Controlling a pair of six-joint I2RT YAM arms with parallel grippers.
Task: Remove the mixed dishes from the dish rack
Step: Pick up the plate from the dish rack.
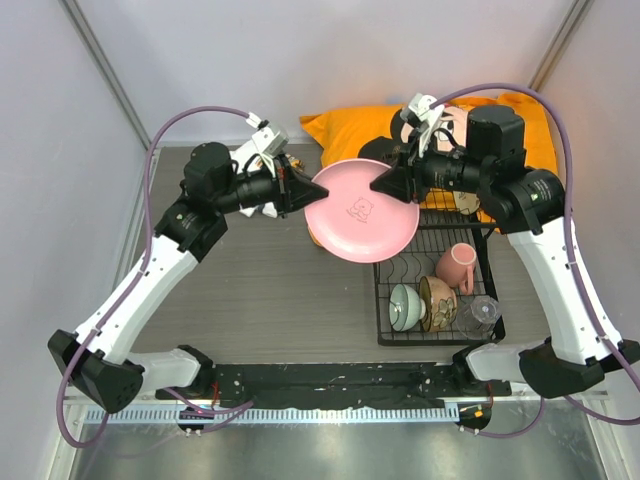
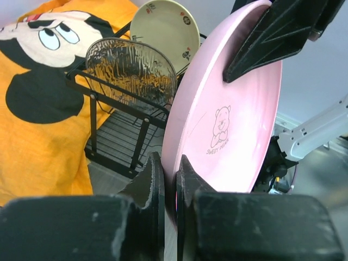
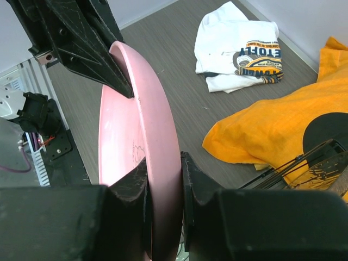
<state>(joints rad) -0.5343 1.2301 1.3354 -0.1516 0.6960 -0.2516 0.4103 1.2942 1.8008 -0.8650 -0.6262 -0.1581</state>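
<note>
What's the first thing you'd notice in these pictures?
A big pink plate with a little bear on it, held up in the air, the left hand on one edge and the right hand on the other. Behind it lies a bright orange cloth with a cartoon mouse.

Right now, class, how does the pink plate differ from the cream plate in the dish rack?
The pink plate is pink with a bear drawn on its face; the cream plate is pale with small prints near its rim. The pink plate is gripped at its rim by the left tool and right tool, out of the dish rack; the cream plate stands in it, untouched. Both are round.
</note>
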